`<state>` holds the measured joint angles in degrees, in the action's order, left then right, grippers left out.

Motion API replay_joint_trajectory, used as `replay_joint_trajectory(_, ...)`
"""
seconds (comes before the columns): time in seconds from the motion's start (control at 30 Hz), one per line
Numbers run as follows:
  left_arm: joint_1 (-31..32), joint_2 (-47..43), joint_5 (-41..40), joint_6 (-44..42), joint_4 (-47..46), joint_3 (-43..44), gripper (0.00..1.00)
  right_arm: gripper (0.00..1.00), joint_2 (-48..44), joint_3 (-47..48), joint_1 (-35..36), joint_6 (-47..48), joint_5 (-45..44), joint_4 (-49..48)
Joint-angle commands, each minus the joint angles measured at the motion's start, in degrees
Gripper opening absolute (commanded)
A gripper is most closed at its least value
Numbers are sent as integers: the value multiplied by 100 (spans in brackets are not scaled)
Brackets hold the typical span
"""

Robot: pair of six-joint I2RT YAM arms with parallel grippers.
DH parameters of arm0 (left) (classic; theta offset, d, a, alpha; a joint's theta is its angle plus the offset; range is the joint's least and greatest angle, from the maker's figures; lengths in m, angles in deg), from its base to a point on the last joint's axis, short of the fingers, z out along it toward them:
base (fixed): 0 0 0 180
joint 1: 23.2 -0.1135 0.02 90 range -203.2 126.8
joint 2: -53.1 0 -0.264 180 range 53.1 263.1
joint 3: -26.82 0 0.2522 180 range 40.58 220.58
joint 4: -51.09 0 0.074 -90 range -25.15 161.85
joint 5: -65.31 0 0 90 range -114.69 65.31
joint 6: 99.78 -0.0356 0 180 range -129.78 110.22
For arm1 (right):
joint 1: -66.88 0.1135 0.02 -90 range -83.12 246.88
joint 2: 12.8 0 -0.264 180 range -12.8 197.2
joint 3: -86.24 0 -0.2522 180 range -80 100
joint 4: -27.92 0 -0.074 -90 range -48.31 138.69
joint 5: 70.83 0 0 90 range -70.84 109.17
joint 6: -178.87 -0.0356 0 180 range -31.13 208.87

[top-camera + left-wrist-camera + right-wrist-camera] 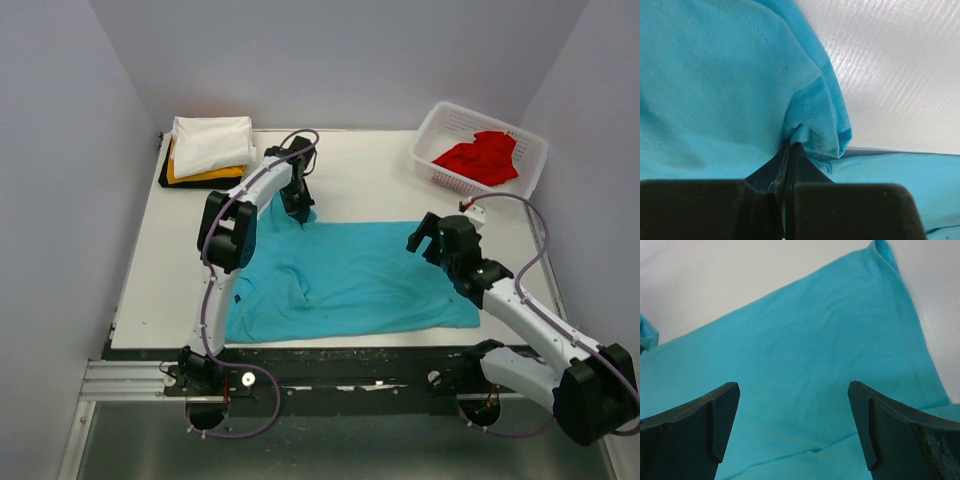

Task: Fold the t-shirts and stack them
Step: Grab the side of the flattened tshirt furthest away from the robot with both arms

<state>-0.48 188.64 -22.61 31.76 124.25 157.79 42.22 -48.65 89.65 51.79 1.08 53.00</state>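
From the top view we saw the whole table (370,170). The teal t-shirt (350,275) lay spread across the near half of it, with wrinkles on its left side. Only that view showed the other shirts. The white t-shirt (212,143) sat on the yellow-orange t-shirt (205,176), and that one sat on the black t-shirt (165,179), in a pile at the far left corner. The wrist views showed only teal cloth and a bit of table, but they let us see the fingers up close.

The white basket (437,122) stood at the far right corner, and the red t-shirt (482,157) lay crumpled inside it.

The left gripper (789,150) was at the far left edge of the teal t-shirt. Its fingers were pressed tight together, with a small bunch of the hem pinched between them. The right gripper (792,388) was spread wide over the right side of the teal t-shirt and held nothing. Its fingers did not touch the cloth
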Motion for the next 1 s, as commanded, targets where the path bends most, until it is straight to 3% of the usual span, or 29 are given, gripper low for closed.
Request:
replay_joint_trajectory(0.0,9,-569,-164,216,-384,-690,0,100,1003,912,-35,-171,-1445,348)
replay_joint_trajectory(0.2,100,-1406,-458,818,-1496,-1984,0,100,2961,2055,-196,-256,-2677,489)
replay_joint_trajectory(0.43,153,-1678,-611,1264,-2028,-2457,0,94,4527,3051,-679,-77,-2226,305)
replay_joint_trajectory(0.73,156,-1538,-568,1307,-1910,-2144,0,89,5218,3431,-738,26,-1993,149)
replay_joint_trajectory(0.97,163,-1616,-645,1486,-1963,-2349,0,75,5548,3517,-746,-27,-1906,243)
